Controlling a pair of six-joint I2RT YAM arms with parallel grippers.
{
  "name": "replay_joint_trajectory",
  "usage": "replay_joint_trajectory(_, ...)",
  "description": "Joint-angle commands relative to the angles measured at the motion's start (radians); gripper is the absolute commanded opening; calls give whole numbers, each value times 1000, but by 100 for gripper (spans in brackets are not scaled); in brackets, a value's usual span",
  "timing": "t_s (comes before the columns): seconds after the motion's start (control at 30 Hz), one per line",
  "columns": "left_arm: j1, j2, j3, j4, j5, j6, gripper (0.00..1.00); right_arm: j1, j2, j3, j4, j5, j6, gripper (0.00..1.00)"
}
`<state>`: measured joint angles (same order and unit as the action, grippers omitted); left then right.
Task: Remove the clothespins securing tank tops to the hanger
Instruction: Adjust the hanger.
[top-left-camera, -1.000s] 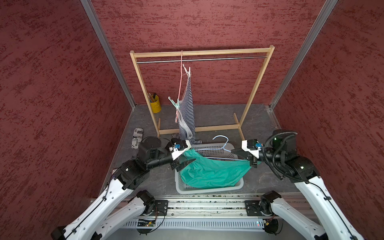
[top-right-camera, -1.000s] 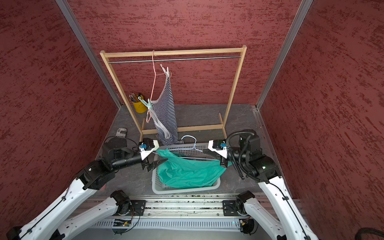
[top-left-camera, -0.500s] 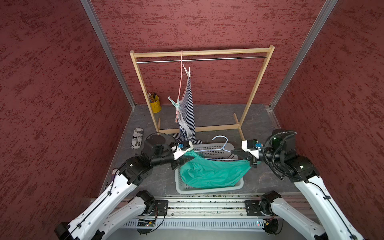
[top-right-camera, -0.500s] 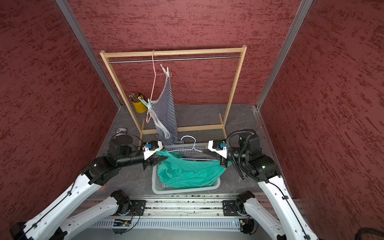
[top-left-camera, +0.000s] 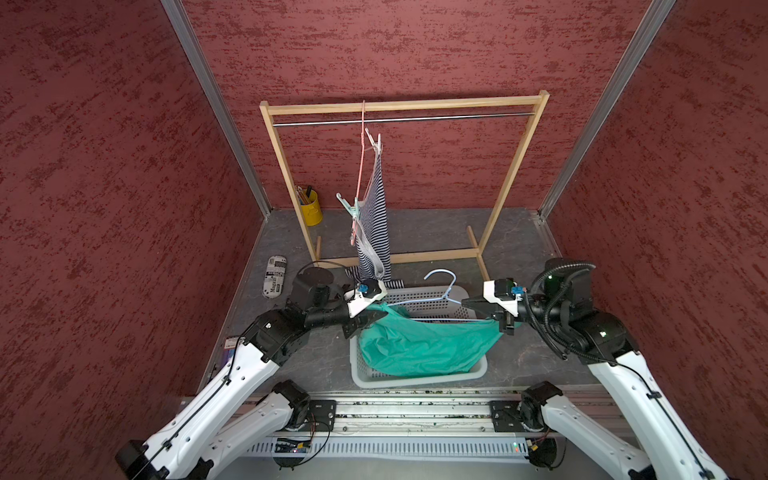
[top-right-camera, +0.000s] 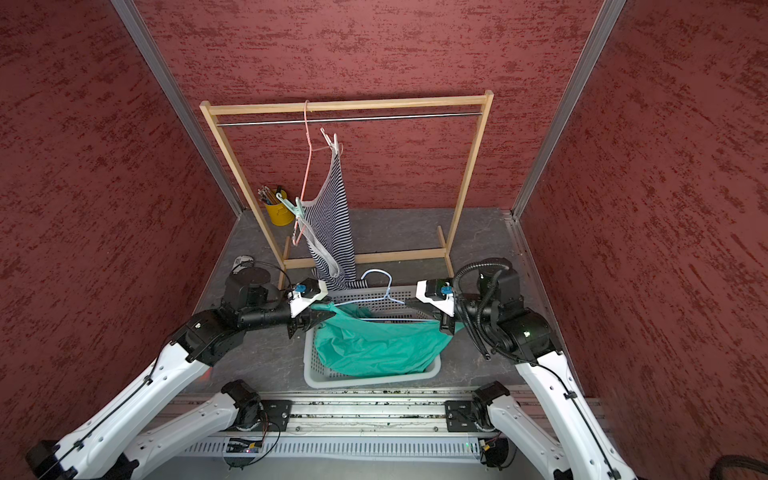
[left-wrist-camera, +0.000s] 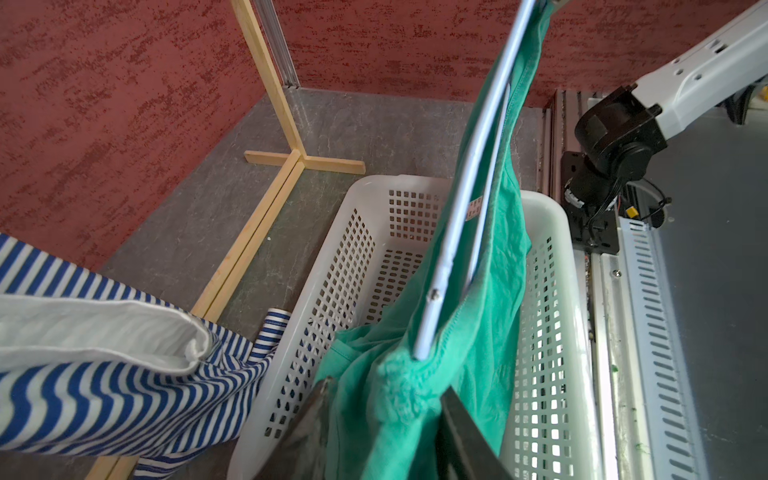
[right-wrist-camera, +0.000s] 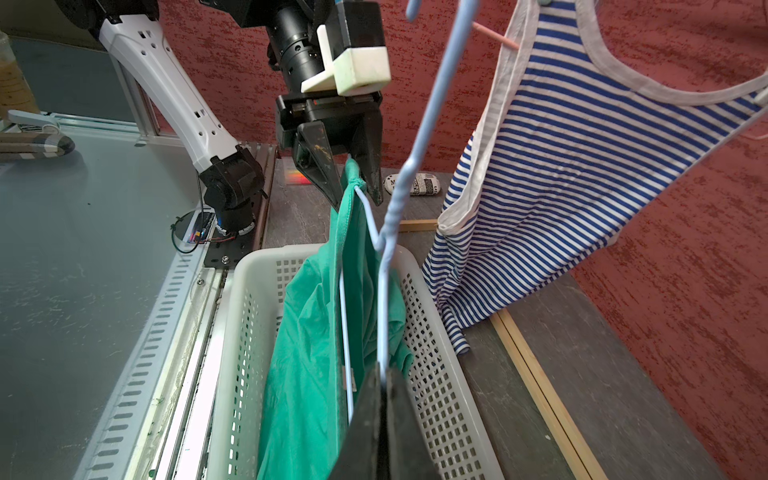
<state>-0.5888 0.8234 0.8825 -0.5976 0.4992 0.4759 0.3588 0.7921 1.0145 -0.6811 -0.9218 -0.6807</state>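
Note:
The teal tank top (top-left-camera: 424, 345) hangs from a light blue hanger (top-left-camera: 440, 276) over the white basket (top-left-camera: 415, 376). My right gripper (right-wrist-camera: 384, 374) is shut on that hanger's wire, at the end on its own side. My left gripper (left-wrist-camera: 386, 390) is at the opposite end. Its jaws are narrowed onto the bunched teal shoulder strap (right-wrist-camera: 353, 176) there. The striped tank top (top-left-camera: 374, 216) hangs from a pink hanger (top-left-camera: 360, 166) on the rack. A mint clothespin (top-left-camera: 347, 205) and a pale clothespin (top-left-camera: 376, 141) hold it. I see no clothespin on the teal top.
The wooden rack (top-left-camera: 399, 106) stands behind the basket, with its foot bars on the floor. A yellow pencil cup (top-left-camera: 311, 208) is by the rack's left post. A newsprint-patterned object (top-left-camera: 275, 276) lies at the left wall. The striped top's hem reaches the basket's back rim.
My left gripper has moved down a little at the teal top's strap end, and its jaws have narrowed onto the fabric. The right gripper and the hanger have stayed still.

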Motion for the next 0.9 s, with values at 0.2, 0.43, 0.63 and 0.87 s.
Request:
replay_joint_trajectory(0.2, 8, -24, -16, 46, 6, 3, 0, 5, -26, -21, 216, 0, 64, 7)
replay_joint_trajectory(0.43, 60, -83, -14, 70, -57, -31, 0, 6, -33, -41, 278, 39, 158, 69)
replay_joint_trajectory(0.63, 102, -129, -30, 54, 3, -4, 0, 6, -21, -32, 267, 104, 187, 99)
replay_joint_trajectory(0.87, 106, -171, -27, -32, 37, 60, 0, 4, -25, 73, 188, 264, 330, 99)
